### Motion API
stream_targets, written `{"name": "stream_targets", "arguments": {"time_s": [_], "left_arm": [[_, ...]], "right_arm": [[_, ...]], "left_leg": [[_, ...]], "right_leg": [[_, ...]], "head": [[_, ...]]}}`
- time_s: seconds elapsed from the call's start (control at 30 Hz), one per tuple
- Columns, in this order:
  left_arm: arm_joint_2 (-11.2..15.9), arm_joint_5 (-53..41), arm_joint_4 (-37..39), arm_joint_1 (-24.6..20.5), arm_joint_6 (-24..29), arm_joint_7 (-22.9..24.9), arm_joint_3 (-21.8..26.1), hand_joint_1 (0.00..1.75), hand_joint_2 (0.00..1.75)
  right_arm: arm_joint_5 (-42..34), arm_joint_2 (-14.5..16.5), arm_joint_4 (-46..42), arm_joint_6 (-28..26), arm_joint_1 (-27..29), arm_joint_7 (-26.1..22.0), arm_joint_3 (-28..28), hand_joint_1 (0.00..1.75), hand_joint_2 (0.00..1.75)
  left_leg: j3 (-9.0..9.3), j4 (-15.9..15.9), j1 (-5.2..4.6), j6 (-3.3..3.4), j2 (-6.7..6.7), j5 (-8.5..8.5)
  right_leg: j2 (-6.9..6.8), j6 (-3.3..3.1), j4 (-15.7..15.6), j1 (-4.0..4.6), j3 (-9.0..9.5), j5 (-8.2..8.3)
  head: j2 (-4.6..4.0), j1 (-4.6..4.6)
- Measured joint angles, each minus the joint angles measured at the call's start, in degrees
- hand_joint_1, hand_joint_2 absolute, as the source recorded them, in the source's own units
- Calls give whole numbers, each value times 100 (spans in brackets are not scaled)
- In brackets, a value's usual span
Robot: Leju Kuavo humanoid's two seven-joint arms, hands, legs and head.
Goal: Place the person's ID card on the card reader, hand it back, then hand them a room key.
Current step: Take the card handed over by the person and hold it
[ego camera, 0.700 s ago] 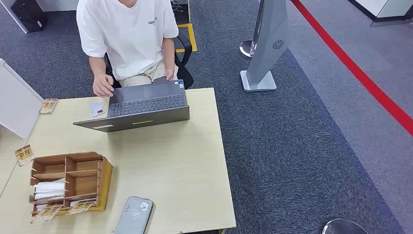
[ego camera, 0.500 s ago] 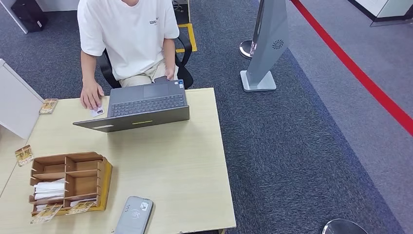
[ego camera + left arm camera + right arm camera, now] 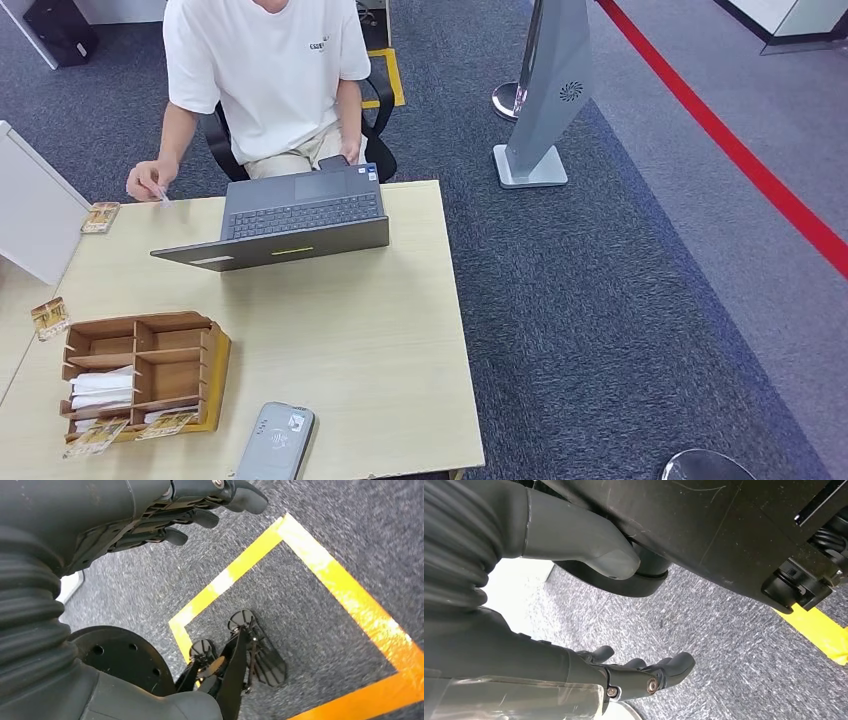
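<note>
ID card (image 3: 163, 197) edge-on in person's hand (image 3: 146, 181); both robot hands' fingers (image 3: 200, 517) loose, empty.

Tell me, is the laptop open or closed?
Open. The laptop on the table has its keyboard showing, facing the person.

Left hand (image 3: 200, 510): dark grey fingers with rounded tips, a silver screw at one finger's base, black ribbed cover behind. Right hand (image 3: 644, 672): same dark grey build, two small round screws near the fingers (glossy casing behind). Person (image 3: 265, 75): white short-sleeved T-shirt with small dark chest print, beige trousers.
</note>
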Motion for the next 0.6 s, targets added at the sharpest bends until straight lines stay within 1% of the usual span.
{"name": "stream_targets", "arguments": {"time_s": [0.1, 0.17, 0.23, 0.3, 0.43, 0.47, 0.53, 0.6], "left_arm": [[-37, -38, -44, -2, 182, -46, 173, 0, 175], [-50, -65, -65, -1, 304, -165, 238, 0, 175], [-57, 27, -94, 3, 150, -416, 297, 0, 175], [-60, 214, -149, 11, -352, -803, 362, 0, 175], [-58, 536, -405, 48, -1716, -1810, 526, 0, 175], [-55, 616, -561, 68, -2076, -1918, 586, 0, 175], [-57, 766, -1066, 139, -2640, -1821, 719, 0, 175], [-69, 864, -1582, 225, -2862, -1648, 793, 0, 175]], "right_arm": [[-11, 2, 0, 0, 0, 0, -23, 0, 175], [-21, 4, 0, -3, 0, -3, -35, 0, 175], [-50, 6, 0, -5, 2, -14, -61, 0, 175], [-76, 8, 2, -7, 9, -57, -104, 0, 175], [-87, 9, 20, -25, 26, -178, -164, 0, 175], [-72, 8, 24, -25, 26, -178, -168, 0, 175], [-25, 3, 29, -14, 24, -165, -168, 0, 175], [2, -1, 30, -4, 24, -167, -168, 0, 175]], "left_leg": [[1, 0, 1, 0, 1, 0], [1, -1, 1, 0, 0, 0], [0, -1, 1, 0, 0, 0], [0, -1, 1, 0, 0, 0], [0, -1, 2, 0, 3, 0], [0, -1, 3, 0, 4, 0], [1, -1, 4, -1, 6, 0], [2, -1, 4, -1, 7, 0]], "right_leg": [[0, 0, 0, 1, 0, 0], [0, 0, 0, 1, 0, 0], [0, 0, 0, 1, 0, 0], [1, 0, 0, 1, 0, -1], [5, 0, 0, 2, 0, 0], [5, 0, 0, 4, 0, 0], [6, -1, 0, 6, 0, 0], [6, -1, 0, 6, 0, 0]], "head": [[0, 0], [0, -1], [0, -1], [0, 1], [0, 0], [0, 3], [0, 5], [0, 4]]}}
